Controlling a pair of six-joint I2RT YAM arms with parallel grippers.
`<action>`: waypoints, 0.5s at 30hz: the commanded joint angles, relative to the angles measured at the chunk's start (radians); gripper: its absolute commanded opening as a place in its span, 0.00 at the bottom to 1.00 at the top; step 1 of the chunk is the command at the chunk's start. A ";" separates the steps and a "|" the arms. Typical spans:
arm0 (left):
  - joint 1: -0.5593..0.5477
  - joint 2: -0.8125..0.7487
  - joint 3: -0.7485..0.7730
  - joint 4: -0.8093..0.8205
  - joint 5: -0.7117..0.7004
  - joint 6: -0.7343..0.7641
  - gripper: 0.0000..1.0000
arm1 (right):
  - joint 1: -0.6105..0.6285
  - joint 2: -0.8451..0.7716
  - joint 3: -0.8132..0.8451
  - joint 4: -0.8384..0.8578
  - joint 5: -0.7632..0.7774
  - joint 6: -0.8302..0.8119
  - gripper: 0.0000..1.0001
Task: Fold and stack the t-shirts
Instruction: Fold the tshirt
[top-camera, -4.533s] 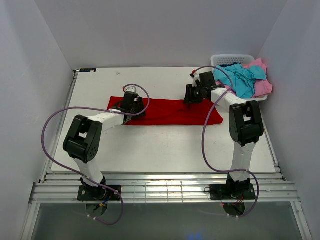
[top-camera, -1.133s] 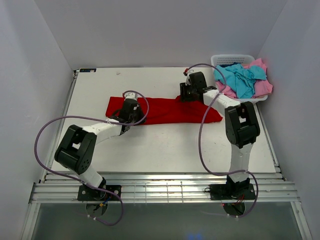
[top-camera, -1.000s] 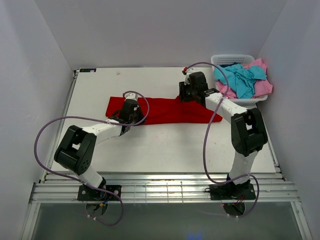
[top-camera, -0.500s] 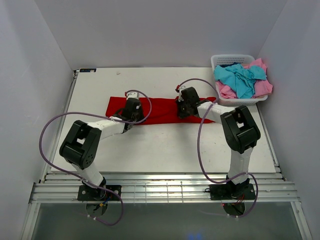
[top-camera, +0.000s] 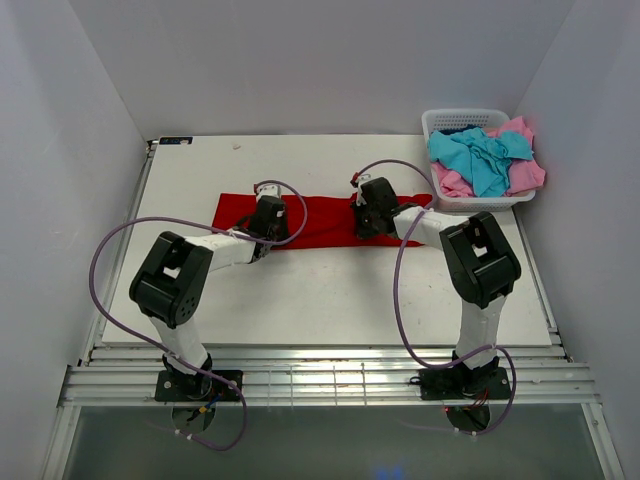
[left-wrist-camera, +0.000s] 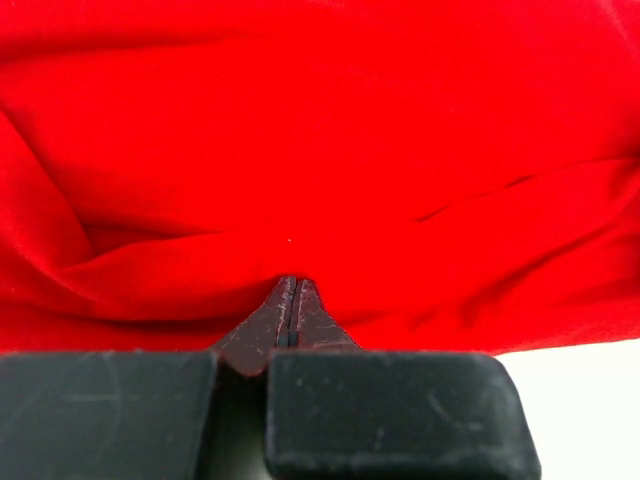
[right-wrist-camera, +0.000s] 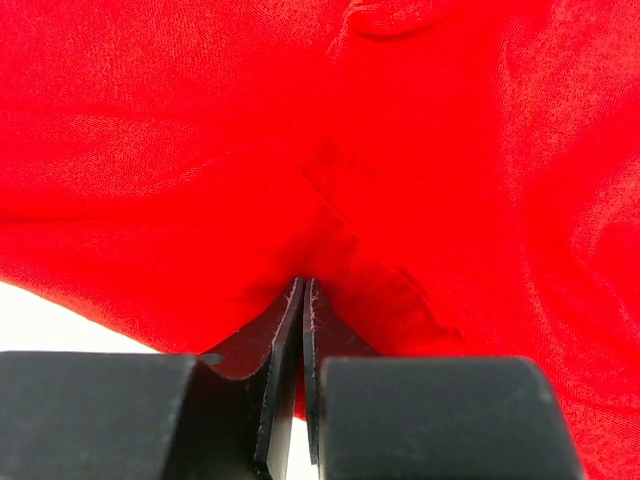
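Observation:
The red t-shirt lies as a long folded strip across the middle of the table. My left gripper sits on its left part, and the left wrist view shows its jaws shut with wrinkled red cloth bunched at the tips. My right gripper sits right of the strip's centre. Its jaws are pressed together on a fold of the red cloth at the tips. The turquoise t-shirt and the pink t-shirt lie heaped in the basket.
The white lattice basket stands at the table's back right corner, close to the right arm's forearm. White table shows in front of the strip and behind it. Grey walls close in the left, right and back.
The right gripper came from the shirt's far edge down and left onto the strip, and closed. The left gripper shifted slightly and closed on the cloth.

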 joint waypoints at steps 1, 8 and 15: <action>-0.003 -0.040 -0.003 0.027 -0.016 -0.003 0.00 | 0.004 -0.019 -0.029 -0.008 0.028 0.008 0.09; -0.003 0.005 0.015 0.054 -0.047 0.023 0.00 | 0.013 -0.031 -0.052 -0.018 0.031 0.011 0.09; -0.002 0.052 0.048 0.067 -0.091 0.043 0.00 | 0.022 -0.046 -0.089 -0.032 0.040 0.015 0.09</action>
